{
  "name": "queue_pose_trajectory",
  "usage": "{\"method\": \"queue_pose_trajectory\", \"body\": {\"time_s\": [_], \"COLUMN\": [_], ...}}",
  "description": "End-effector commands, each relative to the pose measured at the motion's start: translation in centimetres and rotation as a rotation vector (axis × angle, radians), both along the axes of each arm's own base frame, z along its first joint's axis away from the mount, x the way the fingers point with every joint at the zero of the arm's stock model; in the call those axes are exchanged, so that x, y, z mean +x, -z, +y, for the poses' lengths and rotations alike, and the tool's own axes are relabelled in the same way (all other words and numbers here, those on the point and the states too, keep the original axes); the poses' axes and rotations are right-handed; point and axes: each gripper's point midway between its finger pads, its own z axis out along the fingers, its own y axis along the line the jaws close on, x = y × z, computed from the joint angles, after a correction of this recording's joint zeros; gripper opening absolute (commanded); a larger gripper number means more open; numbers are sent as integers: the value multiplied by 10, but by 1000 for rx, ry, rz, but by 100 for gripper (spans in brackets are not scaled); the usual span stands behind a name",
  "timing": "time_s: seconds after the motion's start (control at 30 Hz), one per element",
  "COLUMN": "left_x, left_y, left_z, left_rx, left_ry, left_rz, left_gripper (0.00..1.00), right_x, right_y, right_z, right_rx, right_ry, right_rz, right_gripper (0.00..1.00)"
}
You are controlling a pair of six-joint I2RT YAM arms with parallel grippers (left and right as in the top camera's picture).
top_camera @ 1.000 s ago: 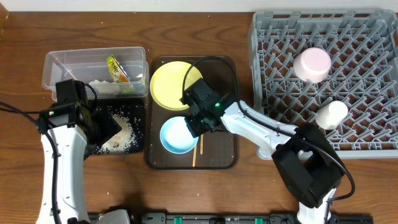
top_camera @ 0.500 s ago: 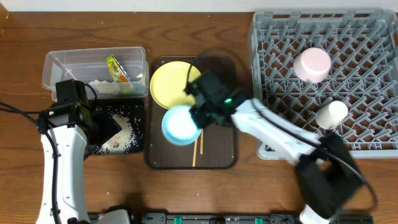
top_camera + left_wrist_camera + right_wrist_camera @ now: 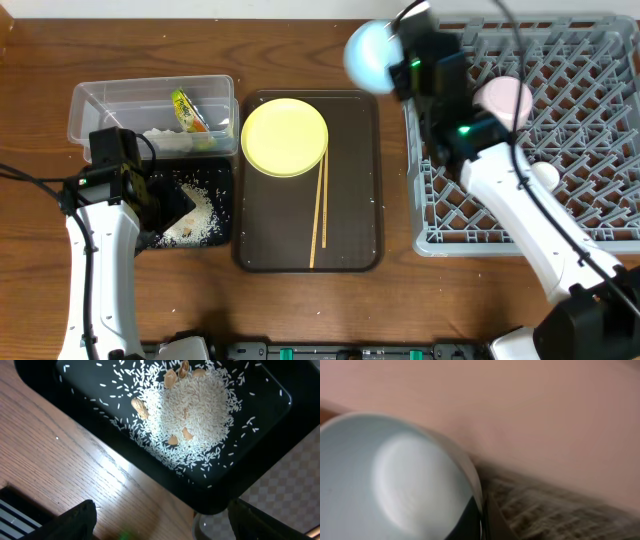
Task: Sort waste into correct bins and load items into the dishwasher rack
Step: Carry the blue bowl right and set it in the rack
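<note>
I've whisked the blue bowl [image 3: 366, 55] off the brown tray [image 3: 355, 200], right claw [image 3: 398, 60] clamped on its rim, up beside the rack [image 3: 590, 190] now, so loading comes next.

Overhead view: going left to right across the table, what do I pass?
clear tub → yellow plate → blue bowl → pink bowl. Left out: black tray, which shares the tub's span, and chopsticks, which overlap the plate's span.
</note>
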Motion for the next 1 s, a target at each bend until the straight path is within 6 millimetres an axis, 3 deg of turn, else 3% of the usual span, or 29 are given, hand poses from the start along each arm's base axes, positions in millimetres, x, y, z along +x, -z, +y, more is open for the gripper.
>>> {"method": "queue_pose_trajectory", "body": {"time_s": [0.0,0.17,0.27,0.4,0.73,0.97], "left_x": [-3,-2,-1,0,0,0], "left_y": [0,0,0,0,0,0], "left_z": [3,3,3,4,3,4], "left_rx": [12,13,14,15,15,15], "left_ry": [-15,-15,-15,-15,-15,-15], "left_rz": [3,-1,-3,-8,-7,-7], "left_gripper": [87,86,86,87,87,87], "right_x": [17,39,49,59,77,80], "right_y": [-15,-18,-5,15,78,97], "right_z": [-59,-109,-136,-161,-189,-181], "right_rx": [-178,-345,-464,-490,-532,-537], "right_ry": [181,307,391,501,554,532], "right_rz": [-72,-120,-100,-98,-16,14], "right_gripper": [1,1,1,1,1,1]}}
